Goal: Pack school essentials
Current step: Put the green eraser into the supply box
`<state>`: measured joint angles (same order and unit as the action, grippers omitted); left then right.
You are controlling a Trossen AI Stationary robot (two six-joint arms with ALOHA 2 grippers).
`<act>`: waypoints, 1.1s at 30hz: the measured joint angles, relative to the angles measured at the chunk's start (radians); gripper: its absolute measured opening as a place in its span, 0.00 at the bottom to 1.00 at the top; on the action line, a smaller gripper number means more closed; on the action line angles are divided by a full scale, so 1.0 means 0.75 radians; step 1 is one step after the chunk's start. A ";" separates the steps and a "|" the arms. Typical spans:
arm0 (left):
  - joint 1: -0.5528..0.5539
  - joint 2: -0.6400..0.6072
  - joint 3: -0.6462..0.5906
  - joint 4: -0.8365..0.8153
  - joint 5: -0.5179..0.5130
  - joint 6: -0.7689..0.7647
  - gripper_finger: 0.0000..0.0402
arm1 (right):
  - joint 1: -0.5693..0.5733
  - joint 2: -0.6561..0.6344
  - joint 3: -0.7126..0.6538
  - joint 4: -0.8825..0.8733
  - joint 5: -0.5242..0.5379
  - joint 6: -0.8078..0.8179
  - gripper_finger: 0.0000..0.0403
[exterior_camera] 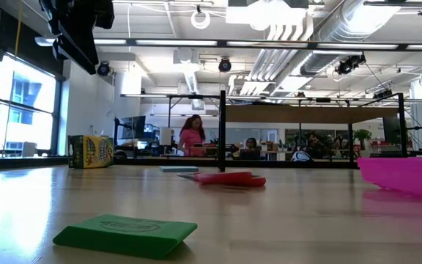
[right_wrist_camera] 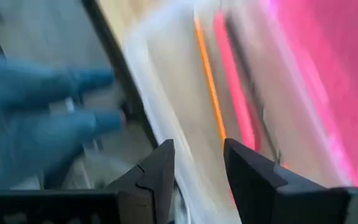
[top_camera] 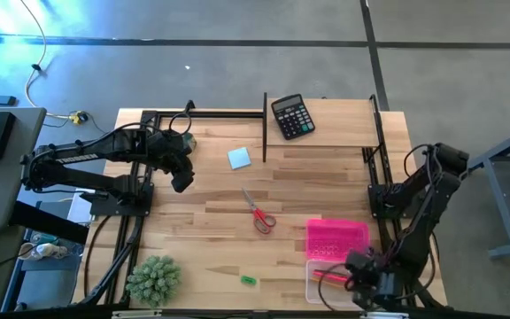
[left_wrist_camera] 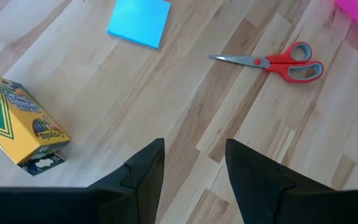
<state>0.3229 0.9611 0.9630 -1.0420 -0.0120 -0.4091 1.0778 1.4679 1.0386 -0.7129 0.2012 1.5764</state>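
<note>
My left gripper [left_wrist_camera: 194, 165] is open and empty. It hovers above the table [top_camera: 211, 230] left of centre, short of the red-handled scissors [left_wrist_camera: 278, 62], the light-blue notepad [left_wrist_camera: 140, 22] and a yellow-green crayon box [left_wrist_camera: 20, 127], the first two lying flat and the box standing upright. My right gripper [right_wrist_camera: 197, 162] [top_camera: 366, 279] is open and empty over a clear container [top_camera: 326, 282] at the near right corner. That container holds a red pen [right_wrist_camera: 232, 99] and an orange pencil [right_wrist_camera: 209, 81]. The green eraser [top_camera: 249, 280] [exterior_camera: 123, 235] lies flat near the near edge.
A pink box [top_camera: 336, 237] sits just beyond the clear container. The black calculator [top_camera: 292, 115] lies at the far edge and a green spiky plant [top_camera: 153, 279] at the near left corner. A blurred blue shape like a gloved hand [right_wrist_camera: 42, 118] shows beside the container. A black frame [top_camera: 264, 133] stands at the far side.
</note>
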 joint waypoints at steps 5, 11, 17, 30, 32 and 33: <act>0.000 0.000 0.000 0.000 -0.002 -0.015 0.41 | -0.090 -0.005 0.000 -0.001 0.160 0.051 0.32; 0.001 0.000 0.000 -0.001 -0.057 -0.007 0.52 | -0.238 -0.005 0.000 -0.019 0.194 0.025 0.32; 0.028 0.000 0.000 -0.023 -0.179 0.026 0.65 | -0.359 -0.005 0.000 0.015 0.324 0.017 0.32; 0.346 0.001 0.000 -0.129 -0.006 0.276 0.70 | -0.645 -0.004 0.092 0.127 0.460 -0.277 0.32; 0.368 0.002 0.000 -0.120 0.028 0.331 0.70 | -0.686 -0.004 0.118 0.129 0.476 -0.321 0.32; 0.375 0.002 0.000 -0.114 0.043 0.350 0.70 | -0.706 -0.004 0.131 0.129 0.476 -0.343 0.32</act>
<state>0.6042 0.9627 0.9630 -1.1278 0.0206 -0.1470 0.5486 1.4651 1.1366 -0.6159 0.5579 1.3190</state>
